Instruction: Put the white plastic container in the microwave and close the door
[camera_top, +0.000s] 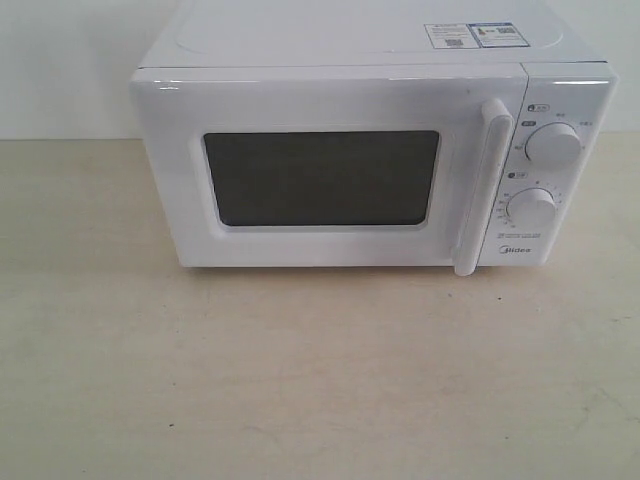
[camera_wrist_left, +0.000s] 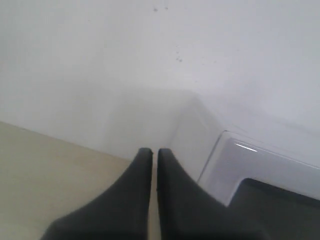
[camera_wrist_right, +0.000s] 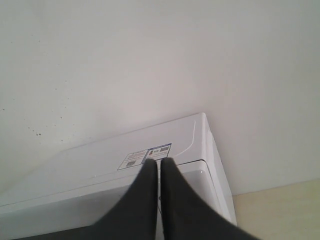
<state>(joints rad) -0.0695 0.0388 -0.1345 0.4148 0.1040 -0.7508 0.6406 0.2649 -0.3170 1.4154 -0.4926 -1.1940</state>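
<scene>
The white microwave (camera_top: 370, 150) stands at the back of the table, its door (camera_top: 320, 180) shut, with the bar handle (camera_top: 483, 185) and two round knobs (camera_top: 553, 145) at its right. The white plastic container is out of view in every frame. Neither gripper shows in the exterior view. My left gripper (camera_wrist_left: 154, 151) is shut with nothing between its dark fingers, hovering off the microwave's (camera_wrist_left: 260, 175) left front corner. My right gripper (camera_wrist_right: 159, 161) is shut and empty too, held well in front of the microwave, toward its right end.
A pale wooden table (camera_top: 300, 380) spreads in front of the microwave. A plain white wall (camera_wrist_right: 150, 60) rises close behind it.
</scene>
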